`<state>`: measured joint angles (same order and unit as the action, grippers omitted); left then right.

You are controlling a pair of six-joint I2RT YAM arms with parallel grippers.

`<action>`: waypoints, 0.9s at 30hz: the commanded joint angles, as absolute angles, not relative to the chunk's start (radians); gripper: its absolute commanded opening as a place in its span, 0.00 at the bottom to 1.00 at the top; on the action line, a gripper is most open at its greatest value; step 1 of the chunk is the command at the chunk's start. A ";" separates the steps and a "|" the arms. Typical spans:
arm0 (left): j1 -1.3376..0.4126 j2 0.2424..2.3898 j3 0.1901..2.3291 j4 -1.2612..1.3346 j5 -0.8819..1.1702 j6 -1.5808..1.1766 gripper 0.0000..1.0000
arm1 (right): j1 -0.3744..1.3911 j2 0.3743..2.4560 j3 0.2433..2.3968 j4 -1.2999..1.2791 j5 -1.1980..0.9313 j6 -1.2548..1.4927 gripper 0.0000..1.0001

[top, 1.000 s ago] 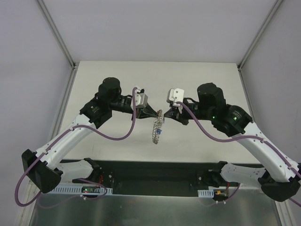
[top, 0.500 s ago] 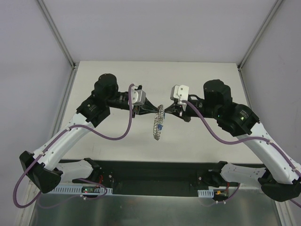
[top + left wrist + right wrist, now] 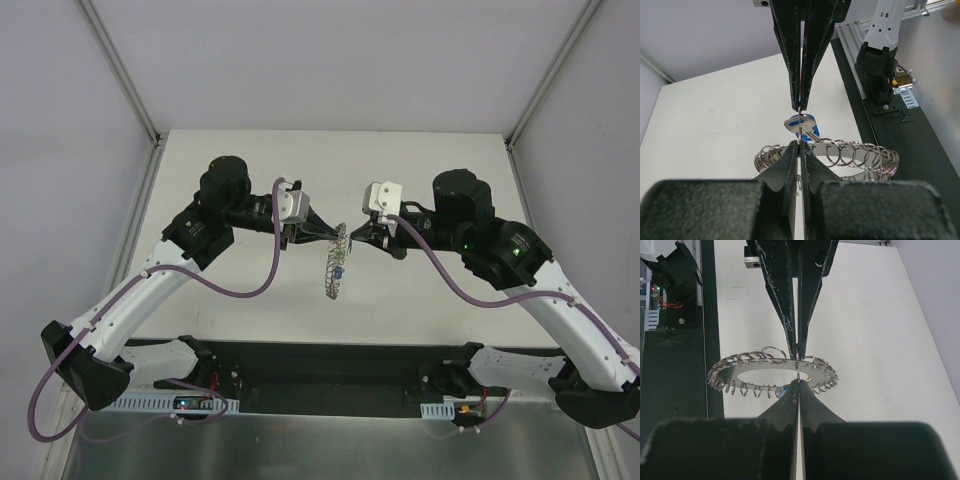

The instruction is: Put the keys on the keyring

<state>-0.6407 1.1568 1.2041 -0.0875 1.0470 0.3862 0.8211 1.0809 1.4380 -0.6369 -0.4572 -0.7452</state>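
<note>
Left end effector [image 3: 799, 146] clenched on the keyring [image 3: 816, 376] rim and right end effector on the key's thin ring above the bench [image 3: 250, 160] middle, 1 key [image 3: 804, 123] dangling; likely stiff, light, slippery metal, best pinched at the rim

The left arm [image 3: 150, 285] and right arm [image 3: 572, 322] are wearing white shells over black joints, purple cables [image 3: 245, 294] are trailing along both, and a green light [image 3: 464, 243] is glowing on the left.

White table [image 3: 250, 170], grey walls [image 3: 320, 60], black strip [image 3: 330, 362]

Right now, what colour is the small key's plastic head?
The key's plastic head is blue, clearest in the left wrist view.
</note>
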 commanded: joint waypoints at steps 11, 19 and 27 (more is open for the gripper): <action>-0.638 1.131 1.252 -0.026 1.118 0.402 0.00 | 0.819 1.066 1.466 -0.609 -0.485 -0.761 0.01; -0.638 1.129 1.253 -0.025 1.120 0.399 0.00 | 0.821 1.071 1.474 -0.606 -0.512 -0.761 0.01; -0.638 1.132 1.255 -0.025 1.120 0.394 0.00 | 0.819 1.074 1.473 -0.607 -0.522 -0.761 0.01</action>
<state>-0.6407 1.1568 1.2041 -0.0875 1.0683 0.3847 0.8211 1.0805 1.4380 -0.6357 -0.4877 -0.7456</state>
